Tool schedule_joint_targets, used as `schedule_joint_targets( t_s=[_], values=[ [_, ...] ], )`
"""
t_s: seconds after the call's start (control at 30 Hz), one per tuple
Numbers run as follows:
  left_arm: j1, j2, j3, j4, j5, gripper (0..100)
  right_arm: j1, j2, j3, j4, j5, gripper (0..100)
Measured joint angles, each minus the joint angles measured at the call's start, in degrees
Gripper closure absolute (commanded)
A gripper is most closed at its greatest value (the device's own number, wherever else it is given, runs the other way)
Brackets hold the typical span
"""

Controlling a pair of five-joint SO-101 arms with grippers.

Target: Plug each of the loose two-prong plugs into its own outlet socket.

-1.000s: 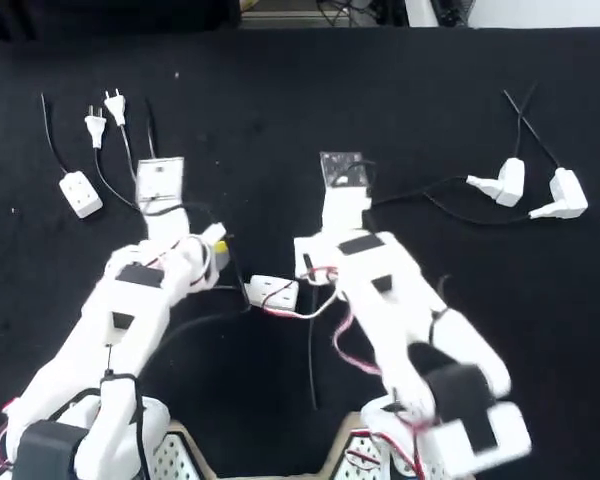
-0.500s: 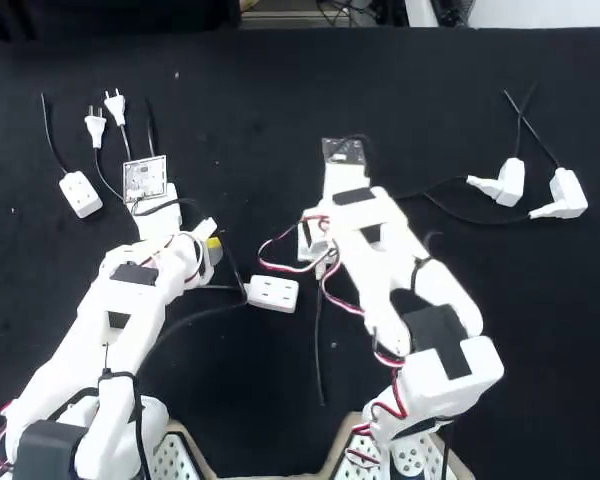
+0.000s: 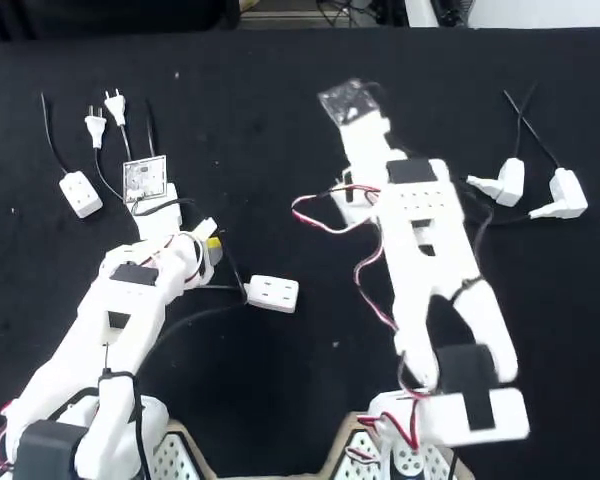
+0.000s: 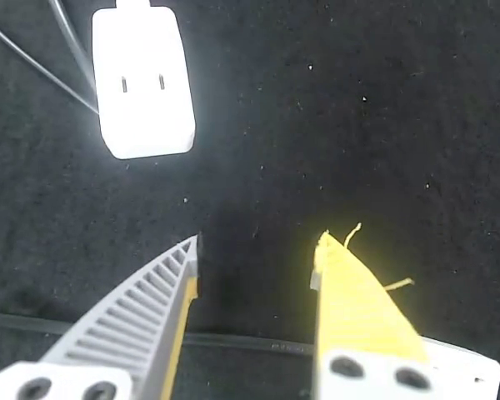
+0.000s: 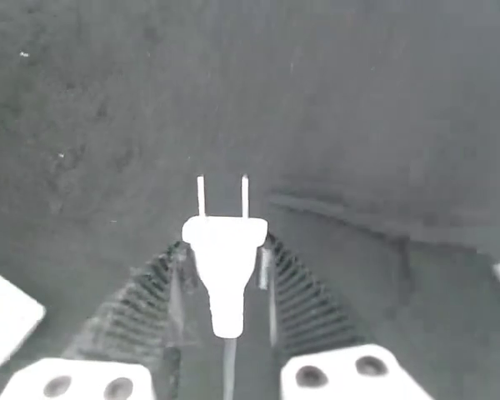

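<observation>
Right arm (image 3: 420, 230): swung from mid-table to the upper centre of the high view in the last half second. Right gripper (image 3: 352, 102): clamped on a two-prong plug (image 5: 225, 242), prongs forward; the right wrist view supplies this grip.

Left arm (image 3: 130, 300): lower left. Left gripper (image 4: 258, 246): half open, holding nothing, per its wrist view, near an outlet socket (image 4: 142, 83).

Second socket (image 3: 273, 292): centre.

Loose plugs (image 3: 96, 125): two, upper left.

Angled plugs (image 3: 502, 182): two, right side.

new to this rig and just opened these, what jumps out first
The right gripper is far out over the black table, shut on a plug with its prongs pointing ahead. The left gripper hangs open near a white socket.
</observation>
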Motion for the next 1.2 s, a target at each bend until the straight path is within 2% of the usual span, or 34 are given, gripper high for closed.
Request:
schedule_joint_targets(
  t_s=[0.2,0.3,0.43,0.63,0.93,1.2],
  values=[
    [0.0,0.0,0.0,0.0,0.0,78,0.6,-3.8,3.0,0.0,21.3,98.7],
    [0.0,0.0,0.0,0.0,0.0,78,0.8,-4.0,10.6,0.0,26.5,98.7],
    [0.0,0.0,0.0,0.0,0.0,78,0.9,-4.0,19.6,-0.9,27.3,98.1],
    [0.0,0.0,0.0,0.0,0.3,78,0.3,-4.1,26.6,-3.3,27.3,78.1],
    [0.0,0.0,0.0,0.0,0.3,78,0.1,-5.6,22.6,1.9,27.3,85.3],
    [0.0,0.0,0.0,0.0,0.3,78,1.1,0.5,21.5,-1.6,27.4,85.7]
  ],
)
